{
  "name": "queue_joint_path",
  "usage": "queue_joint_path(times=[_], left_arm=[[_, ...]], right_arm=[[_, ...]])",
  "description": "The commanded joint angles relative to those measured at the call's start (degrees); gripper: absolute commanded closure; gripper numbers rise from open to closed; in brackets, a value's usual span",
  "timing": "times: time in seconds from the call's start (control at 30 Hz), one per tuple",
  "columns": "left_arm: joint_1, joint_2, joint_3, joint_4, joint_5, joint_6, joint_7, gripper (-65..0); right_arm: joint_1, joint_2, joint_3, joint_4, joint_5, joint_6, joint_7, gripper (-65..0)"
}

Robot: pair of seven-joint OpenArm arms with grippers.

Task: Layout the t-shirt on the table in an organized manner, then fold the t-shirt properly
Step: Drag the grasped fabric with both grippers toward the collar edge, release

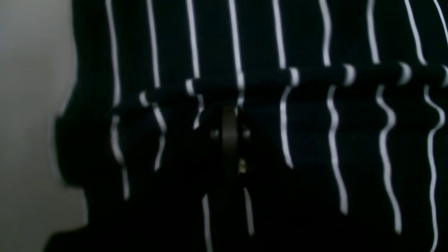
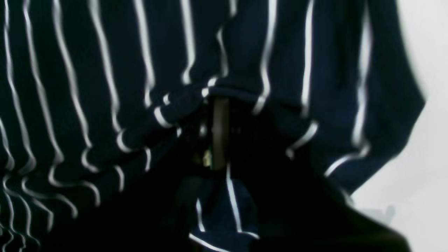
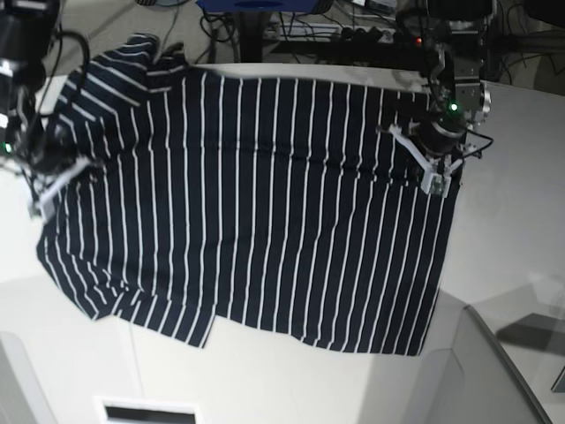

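Observation:
The dark navy t-shirt (image 3: 256,203) with thin white stripes is spread wide across the off-white table (image 3: 521,221). My left gripper (image 3: 434,172) is shut on the shirt's right edge in the base view. In the left wrist view its fingers (image 1: 229,136) pinch fabric just below a raised fold in the shirt (image 1: 315,140). My right gripper (image 3: 48,187) is shut on the shirt's left edge. In the right wrist view its fingers (image 2: 218,133) are buried in bunched shirt fabric (image 2: 87,87). The jaw tips are hidden by cloth.
Cables and equipment (image 3: 371,31) crowd the floor beyond the table's far edge. A blue object (image 3: 256,4) sits at the top. A raised grey panel (image 3: 521,371) lies at the near right. Bare tabletop shows in the wrist views (image 1: 28,105) (image 2: 423,157).

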Motion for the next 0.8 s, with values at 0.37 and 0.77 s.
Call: queue_joint_path(times=[0.37,0.77], left_arm=[[-11.3,-0.1,-0.1,-10.1,1.6,4.9,3.3,0.0],[-12.1,0.8,-0.5,-2.5,0.8,4.9,3.9,0.0]], right_arm=[[15.7,3.7,-7.2,-23.1,-0.9,-0.5,10.8,0.0],[10.5,4.9,-1.3,-6.5,-0.4,-0.1,6.2,-0.3]])
